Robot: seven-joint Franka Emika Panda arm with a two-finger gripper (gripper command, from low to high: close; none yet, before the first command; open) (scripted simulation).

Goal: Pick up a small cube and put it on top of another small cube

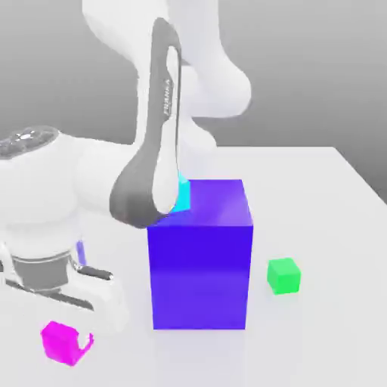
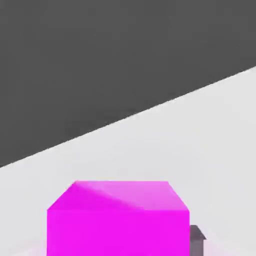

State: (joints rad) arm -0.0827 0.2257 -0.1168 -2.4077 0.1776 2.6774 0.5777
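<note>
The hand (image 1: 69, 336) is pinched on the small magenta cube (image 1: 60, 342) low near the bench's (image 1: 332, 227) front edge, so the grasp looks made; lifting and stacking onto the green cube (image 1: 283, 275), well apart beyond the big blue block (image 1: 200, 257), remain.

Up close on the magenta cube (image 2: 118, 220), its top face lit brighter than the flat front face, one upper corner bevelled off. Just beside its lower edge, a dark grey fingertip (image 2: 197, 240) poking out, touching or very nearly touching the cube's side. Behind, pale white table (image 2: 200, 135) running back to a slanted edge against a dark grey backdrop.
</note>
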